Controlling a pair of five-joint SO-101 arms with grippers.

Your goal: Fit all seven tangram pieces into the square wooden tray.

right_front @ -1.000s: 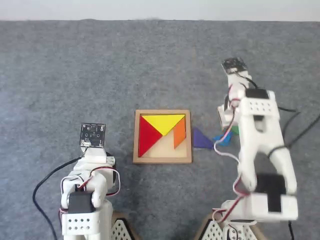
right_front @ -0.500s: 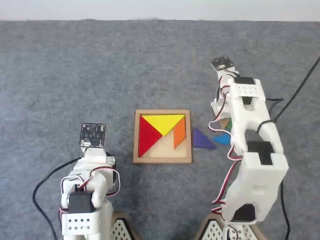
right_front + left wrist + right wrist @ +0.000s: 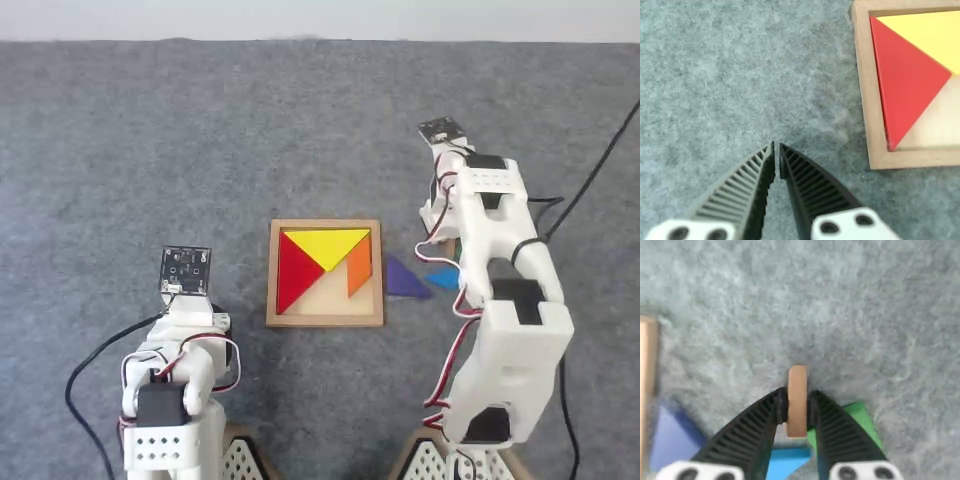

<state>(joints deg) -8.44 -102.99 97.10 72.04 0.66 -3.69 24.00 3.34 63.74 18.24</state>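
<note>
The square wooden tray (image 3: 325,318) holds a red triangle (image 3: 296,270), a yellow triangle (image 3: 326,246) and an orange piece (image 3: 359,266). To its right, a purple triangle (image 3: 402,278) and a blue piece (image 3: 443,278) lie on the carpet. My right gripper (image 3: 797,395) is shut on a tan piece (image 3: 797,390) held on edge, just above the carpet beside a green piece (image 3: 859,416), the blue piece (image 3: 786,461) and the purple triangle (image 3: 671,436). The left gripper (image 3: 776,148) is shut and empty, low over the carpet left of the tray (image 3: 863,95).
Grey carpet covers the whole table. The right arm (image 3: 490,210) stretches over the loose pieces and hides part of them from above. The left arm (image 3: 175,345) sits folded at the near left. Open carpet lies behind and left of the tray.
The right arm has swung left toward the tray and stretched farther out, now covering the green piece from above. The left arm has not moved.
</note>
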